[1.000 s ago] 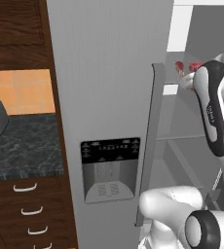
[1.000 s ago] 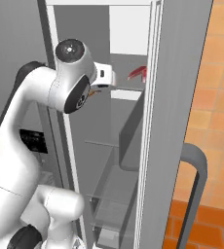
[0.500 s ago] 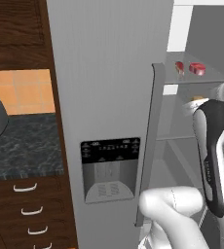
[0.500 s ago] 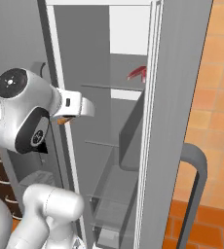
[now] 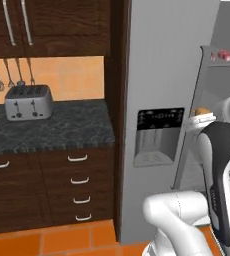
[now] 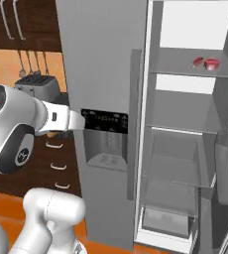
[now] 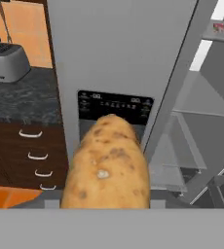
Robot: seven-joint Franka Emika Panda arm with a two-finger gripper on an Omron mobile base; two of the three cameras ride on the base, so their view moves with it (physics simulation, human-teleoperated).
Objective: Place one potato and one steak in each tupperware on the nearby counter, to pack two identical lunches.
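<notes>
- The tool (image 7: 106,206) is closed partway around the potato (image 7: 106,165), a speckled yellow-brown oval held up in front of the fridge's closed grey door (image 6: 103,99).
- That door, with its dark dispenser panel (image 7: 115,109), stands right ahead of the potato.
- Beside it the open fridge compartment has glass shelves; the steak (image 6: 207,63) lies on the top shelf (image 6: 185,69).
- Away to the left, a toaster (image 5: 28,101) sits on the marbled tabletop (image 5: 57,130), above drawers (image 5: 77,185).

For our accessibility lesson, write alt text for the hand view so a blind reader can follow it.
A speckled orange-yellow potato fills the lower centre, close to the camera. Behind it stands a grey fridge door with a dark dispenser panel; a toaster sits on the counter.
</notes>
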